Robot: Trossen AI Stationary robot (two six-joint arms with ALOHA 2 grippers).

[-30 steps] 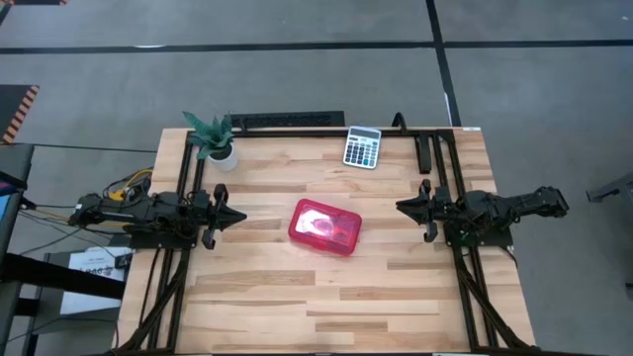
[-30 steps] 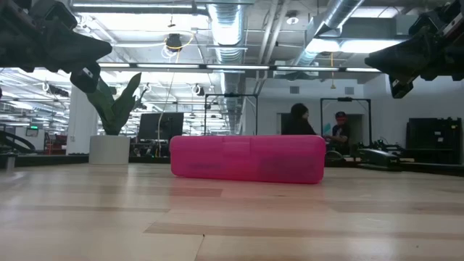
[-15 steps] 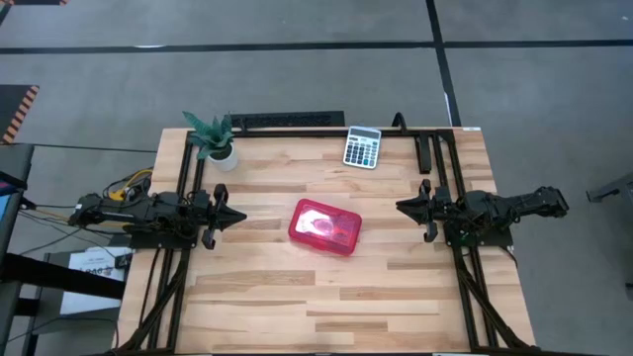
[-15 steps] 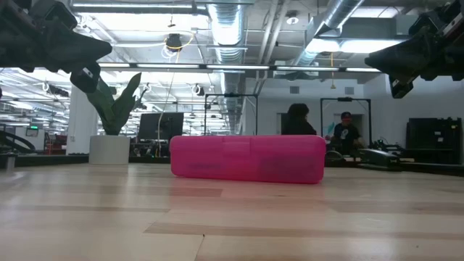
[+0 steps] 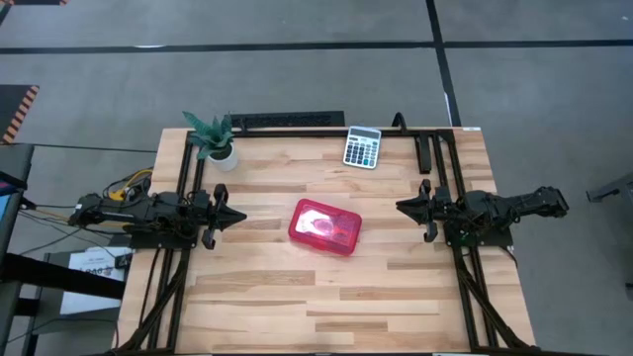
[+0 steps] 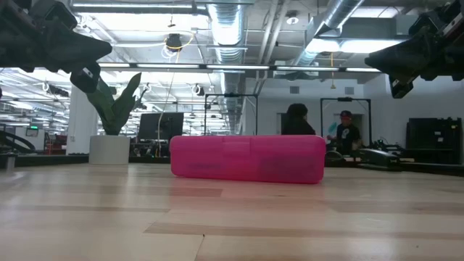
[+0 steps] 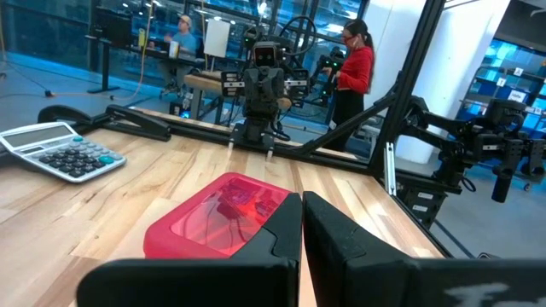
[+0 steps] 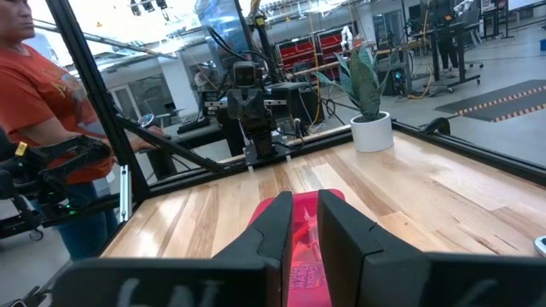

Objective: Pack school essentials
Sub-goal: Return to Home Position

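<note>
High view: closed red plastic case [image 5: 325, 226] lies on wooden surface [image 5: 297, 297] between left hand [image 5: 240, 217], pressed together, and right hand [image 5: 400, 206], slightly spread.

In the high view a grey calculator [image 5: 362, 147] lies at the top edge of the wooden table [image 5: 297, 297], just right of centre, and a small potted plant [image 5: 214, 138] stands at the table's upper left. A closed red case [image 5: 325, 225] lies mid-frame, well apart from both. In the low view, a dark-haired person [image 6: 297, 119] and a person in a cap [image 6: 346, 130] show right of centre, in the room beyond.
</note>
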